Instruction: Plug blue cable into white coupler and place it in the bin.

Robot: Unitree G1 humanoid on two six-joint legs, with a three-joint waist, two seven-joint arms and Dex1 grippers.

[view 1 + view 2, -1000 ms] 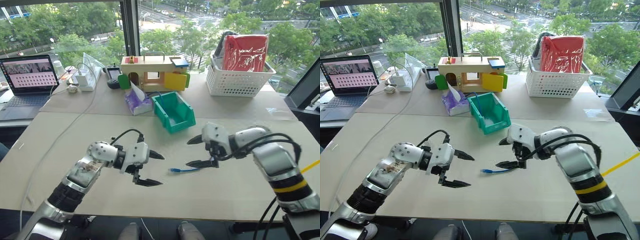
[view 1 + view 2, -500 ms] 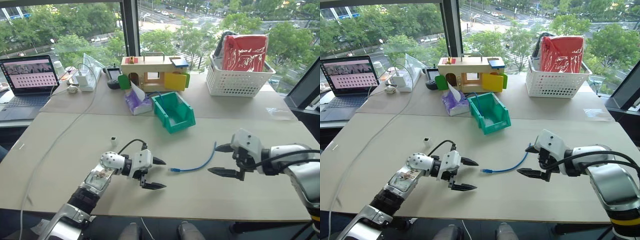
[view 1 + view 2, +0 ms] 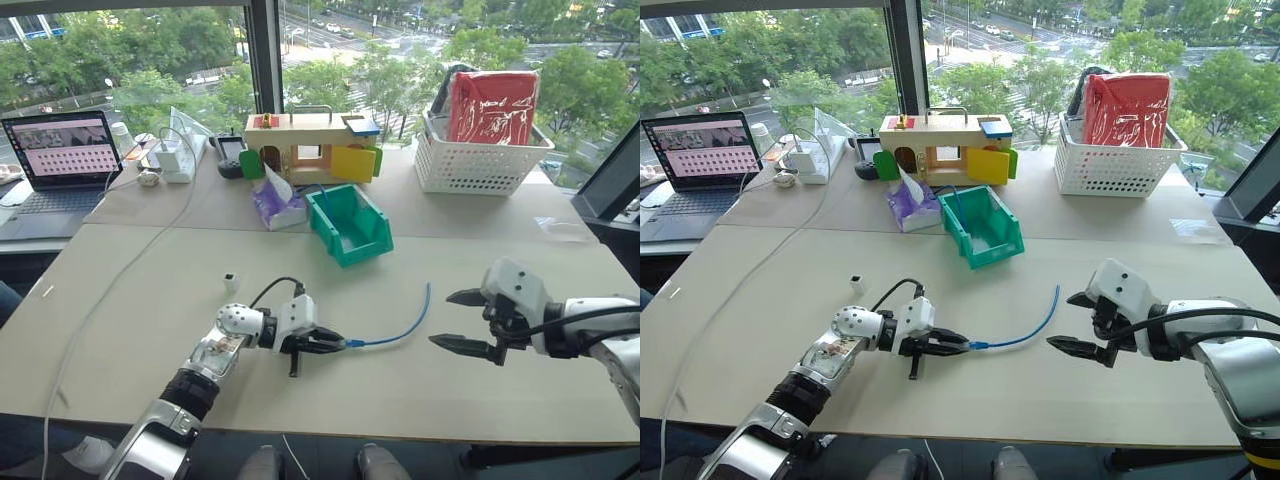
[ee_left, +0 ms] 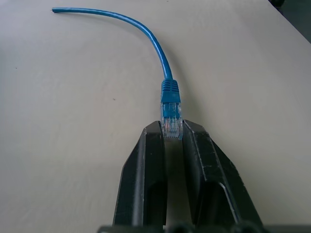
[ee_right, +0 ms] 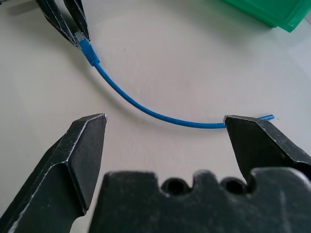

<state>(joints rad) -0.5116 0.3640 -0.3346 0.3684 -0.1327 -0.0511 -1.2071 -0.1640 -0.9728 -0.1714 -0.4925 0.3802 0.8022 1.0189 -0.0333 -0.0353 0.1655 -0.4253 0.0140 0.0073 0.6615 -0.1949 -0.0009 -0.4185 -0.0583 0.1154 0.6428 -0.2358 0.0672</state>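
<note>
Left gripper (image 4: 171,132), its two black fingers clenched on the small clear plug (image 4: 171,120) at the near end of the short, thin, light-blue network cable (image 3: 400,331), is shown low over the beige tabletop (image 3: 150,290); in the left wrist view the plug is seen pinched only at the fingertips, its blue strain boot projecting beyond them. For the step in hand, judged to be securing the plug before insertion, a shallow tip grip of this kind is best kept square so that the plug cannot twist, and the lift is best made gently so that the trailing length is not dragged. The cable's long axis is laid roughly across the table, from the held plug towards the robot's right, then curved away so that its bare free end points towards the window side; the plug's mouth is directed back into the left gripper. The right gripper (image 3: 466,320) is held released, jaws spread wide, just beyond the free end and apart from it. The tiny white plastic coupler block (image 3: 230,281) is seen standing on the table to the robot's left of the left arm, near but untouched, so the plug would need to be reoriented towards it. Farther back, the small teal-green plastic bin (image 3: 349,222) with its sloped front is set well apart.
</note>
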